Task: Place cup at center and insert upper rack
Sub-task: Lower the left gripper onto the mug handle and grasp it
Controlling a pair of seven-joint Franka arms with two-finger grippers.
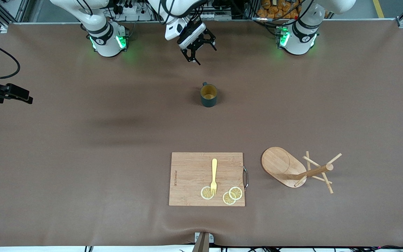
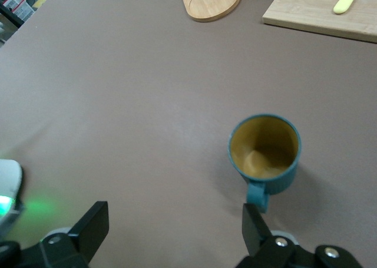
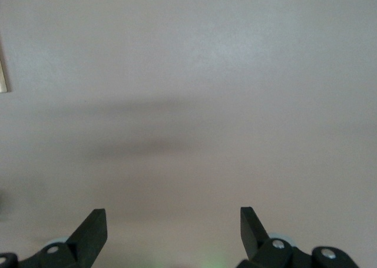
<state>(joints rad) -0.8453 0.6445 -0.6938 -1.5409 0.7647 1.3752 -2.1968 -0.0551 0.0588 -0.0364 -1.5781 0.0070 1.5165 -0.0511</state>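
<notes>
The cup [image 1: 208, 95], dark teal with a tan inside, stands upright on the brown table, its handle toward the robots. In the left wrist view the cup [image 2: 265, 147] sits just ahead of one finger. My left gripper [image 1: 197, 49] [image 2: 175, 218] hangs open over the table between the robots' bases and the cup, holding nothing. The upper rack [image 1: 303, 171], a wooden mug tree, lies tipped on its side nearer the front camera, toward the left arm's end; its oval base [image 2: 210, 0] shows in the left wrist view. My right gripper [image 3: 172, 216] is open over bare table, empty.
A wooden cutting board [image 1: 194, 175] [image 2: 318, 9] lies beside the mug tree, nearer the front camera than the cup. It carries a yellow fork [image 1: 214, 175] and three lemon slices [image 1: 232, 194]. My black right gripper juts in at the right arm's end.
</notes>
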